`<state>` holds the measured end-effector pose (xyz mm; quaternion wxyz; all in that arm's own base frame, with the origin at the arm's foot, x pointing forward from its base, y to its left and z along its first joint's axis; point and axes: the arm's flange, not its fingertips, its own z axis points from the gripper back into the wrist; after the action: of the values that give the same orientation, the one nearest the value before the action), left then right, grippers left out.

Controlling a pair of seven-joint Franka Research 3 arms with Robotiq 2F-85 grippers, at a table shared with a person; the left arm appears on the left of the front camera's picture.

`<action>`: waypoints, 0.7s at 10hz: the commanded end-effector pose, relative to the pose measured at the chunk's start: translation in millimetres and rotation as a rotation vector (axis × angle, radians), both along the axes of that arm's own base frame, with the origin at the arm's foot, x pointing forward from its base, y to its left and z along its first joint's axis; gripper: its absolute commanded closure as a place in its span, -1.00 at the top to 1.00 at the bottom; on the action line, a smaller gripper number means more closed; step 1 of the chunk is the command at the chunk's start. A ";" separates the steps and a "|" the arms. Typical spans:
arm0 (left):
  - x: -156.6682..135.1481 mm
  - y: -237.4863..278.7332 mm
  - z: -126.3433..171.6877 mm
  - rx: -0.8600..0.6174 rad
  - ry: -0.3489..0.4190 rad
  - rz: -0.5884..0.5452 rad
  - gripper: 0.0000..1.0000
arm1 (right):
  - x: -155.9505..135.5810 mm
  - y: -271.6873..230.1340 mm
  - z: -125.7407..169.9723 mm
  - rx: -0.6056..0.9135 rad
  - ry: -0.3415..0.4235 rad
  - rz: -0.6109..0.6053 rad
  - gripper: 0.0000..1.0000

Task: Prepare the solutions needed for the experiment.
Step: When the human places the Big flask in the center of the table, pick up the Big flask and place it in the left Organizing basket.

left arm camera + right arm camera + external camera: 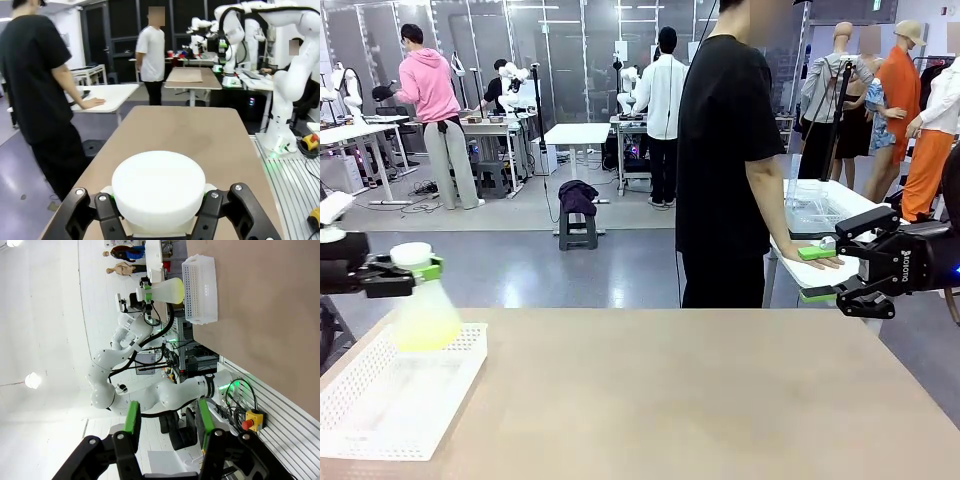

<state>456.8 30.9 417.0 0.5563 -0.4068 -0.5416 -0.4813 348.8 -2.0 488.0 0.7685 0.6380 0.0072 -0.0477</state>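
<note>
Gripping the flask (423, 305) neck, left fingers (428, 268) apparently clear the basket (380, 400).

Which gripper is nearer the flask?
Left. The left gripper is shut on the flask at its neck, above the white tray. The right gripper hangs empty, far across the table.

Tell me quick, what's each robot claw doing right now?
Left gripper: closed on the neck of the flask of yellow-green liquid, over the white tray.
Right gripper: open, holding nothing.
</note>
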 end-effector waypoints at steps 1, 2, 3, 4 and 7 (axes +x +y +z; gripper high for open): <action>-6.6 19.9 -6.0 -0.048 -0.020 0.019 -1.00 | -1.1 1.2 0.7 0.015 -0.019 -0.004 0.14; -7.2 31.9 -11.2 -0.048 -0.010 0.037 -1.00 | -1.1 1.2 0.7 0.015 -0.019 -0.004 0.14; -8.8 43.8 -13.9 -0.047 -0.010 0.073 -1.00 | -1.1 1.2 0.7 0.015 -0.019 -0.004 0.14; -9.4 53.0 -17.4 -0.046 -0.012 0.085 -1.00 | -1.1 1.2 0.7 0.015 -0.019 -0.004 0.14; -10.4 69.1 -38.3 -0.026 -0.008 0.113 -1.00 | -1.1 1.2 0.7 0.015 -0.019 -0.004 0.14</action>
<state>447.4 95.5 382.0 0.5849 -0.3842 -0.5658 -0.4361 348.8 -2.1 488.0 0.7685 0.6381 0.0071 -0.0478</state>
